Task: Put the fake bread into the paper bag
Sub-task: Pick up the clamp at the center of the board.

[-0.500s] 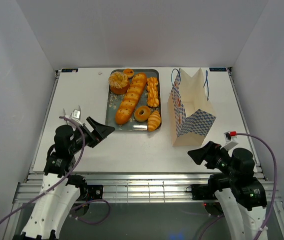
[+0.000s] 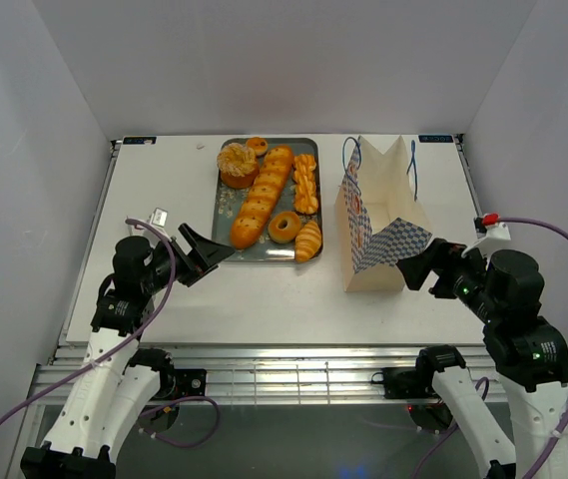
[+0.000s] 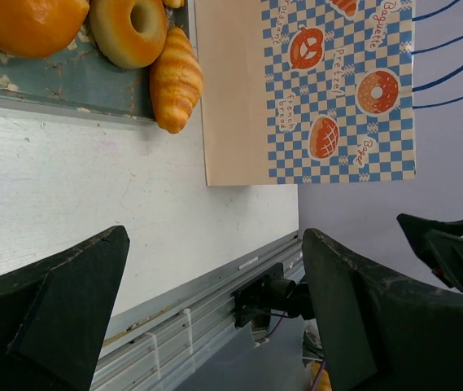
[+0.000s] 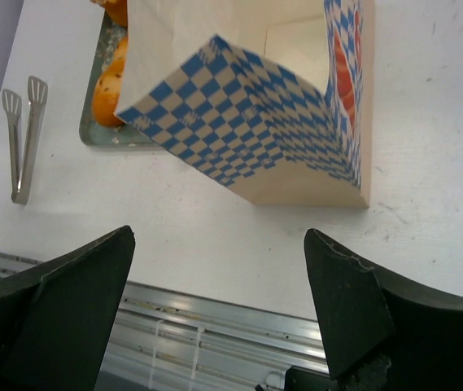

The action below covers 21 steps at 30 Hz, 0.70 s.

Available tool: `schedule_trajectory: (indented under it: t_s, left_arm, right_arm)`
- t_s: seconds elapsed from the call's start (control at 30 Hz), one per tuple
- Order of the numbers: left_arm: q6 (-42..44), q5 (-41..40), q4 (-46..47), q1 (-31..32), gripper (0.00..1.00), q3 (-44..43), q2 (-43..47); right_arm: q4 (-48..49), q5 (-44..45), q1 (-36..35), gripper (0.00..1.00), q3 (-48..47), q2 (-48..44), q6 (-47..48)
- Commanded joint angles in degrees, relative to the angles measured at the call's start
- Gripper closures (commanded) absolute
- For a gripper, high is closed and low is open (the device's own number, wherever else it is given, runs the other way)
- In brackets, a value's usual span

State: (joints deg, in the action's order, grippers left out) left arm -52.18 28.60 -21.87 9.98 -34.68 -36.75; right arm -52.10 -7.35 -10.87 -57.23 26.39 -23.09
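Approach step: nothing is being gripped yet. The left gripper is hovering with jaws spread beside the tray, where the bread is lying. The right gripper, also spread, is facing the upright bag. The next move is calling for straddling one piece.

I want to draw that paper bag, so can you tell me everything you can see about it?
The paper bag is cream-tan paper with a blue-and-white checked band round its upper part, printed with little breads and their names. Thin blue cord handles hang from its top. It stands upright, mouth open, on the white table, just right of the grey tray, with a small gap between. Nothing holds it.
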Motion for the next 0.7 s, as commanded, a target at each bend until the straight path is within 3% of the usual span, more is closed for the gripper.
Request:
schedule_trajectory:
  t_s: [0.0, 0.2, 0.3, 0.4, 0.67]
  left_arm:
    - [1.7, 1.7, 1.3, 0.3, 0.02, -2.1, 0.6]
    - [3.8, 3.0, 1.2, 0.3, 0.02, -4.3, -2.6]
    - [4.6, 3.1, 1.0, 0.3, 0.02, -6.0, -5.0]
    - [4.9, 3.5, 0.9, 0.3, 0.02, -7.3, -7.0]
    - [5.7, 5.8, 1.3, 0.3, 0.02, -8.9, -9.8]
  right_arm:
    - [1.1, 4.5, 0.2, 0.09, -6.6, 5.3, 4.9]
    - [1.1, -0.8, 0.2, 0.03, -11.8, 14.8, 6.7]
    - [0.9, 7.4, 0.3, 0.09, -14.5, 17.7, 5.9]
    - [-0.2, 14.9, 0.2, 0.10, -18.0, 22.4, 7.4]
    - [3.8, 9.5, 0.2, 0.08, -24.4, 31.3, 11.9]
